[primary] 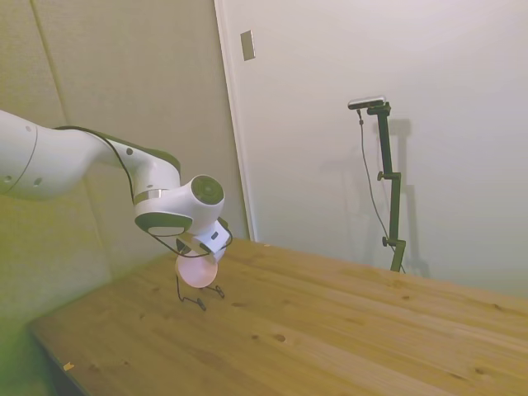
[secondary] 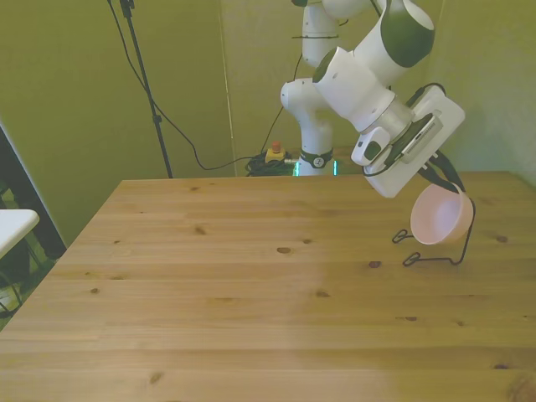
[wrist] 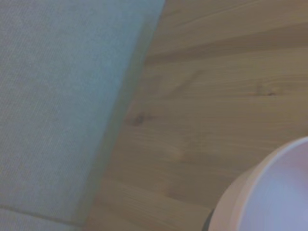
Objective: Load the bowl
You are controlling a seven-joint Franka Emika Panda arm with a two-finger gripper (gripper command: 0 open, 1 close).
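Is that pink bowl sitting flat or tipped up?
Tipped on its side: the bowl is held by its rim in the claw, over a black wire rack.

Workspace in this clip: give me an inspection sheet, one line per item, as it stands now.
Surface: wooden table, knotty planks, mostly bare.
Job's things: pink bowl tilted on its side, held over a black wire rack near the front view's right edge; whether it rests on the rack cannot be told.
Clutter: nothing seen on the table.
Gripper: gripper at the bowl's rim; fingers closed on it.
Cables: a black cable runs along the arm; cables hang behind the table.
Surroundings: plain walls, a wall plate, a white surface at the front view's left edge.
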